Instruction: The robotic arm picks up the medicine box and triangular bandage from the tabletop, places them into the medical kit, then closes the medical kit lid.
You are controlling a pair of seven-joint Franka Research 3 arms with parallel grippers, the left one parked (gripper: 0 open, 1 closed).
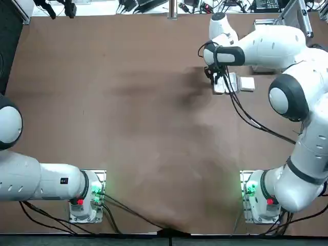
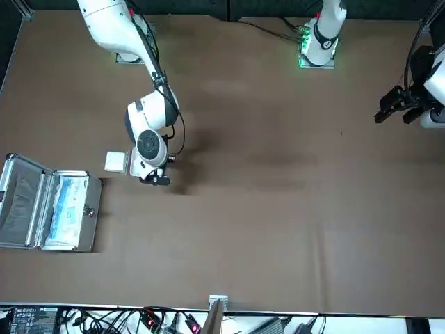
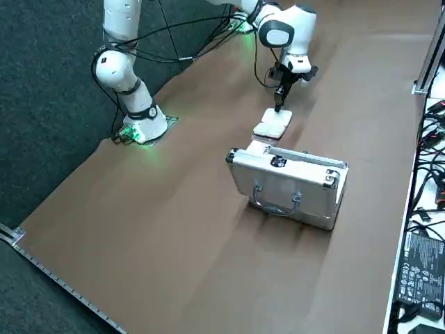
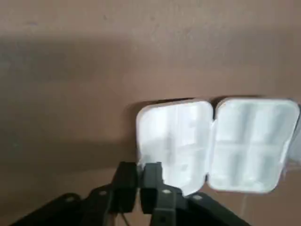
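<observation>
The medicine box is at the far right of the surface, just right of the right gripper, its long axis running roughly left to right. The gripper has closed on the box's left edge, near one corner, so most of the box reaches out rightward from the grasp. The right arm is the nearer one. The box is white, unfolded into two joined halves with rounded corners and shallow compartments (more a hinged pill case than a carton).

The medical kit lies just beyond and to the right of the box, a silver case with its medical kit lid swung open. A blue and white packet shows inside; whether that is the triangular bandage, I cannot tell.

The step in hand seems to be picking up the box. The carry should go a short way out and rightward, high enough to clear the kit's wall; held by one edge, the box could swing or fold. Closing the lid is yet to come.
</observation>
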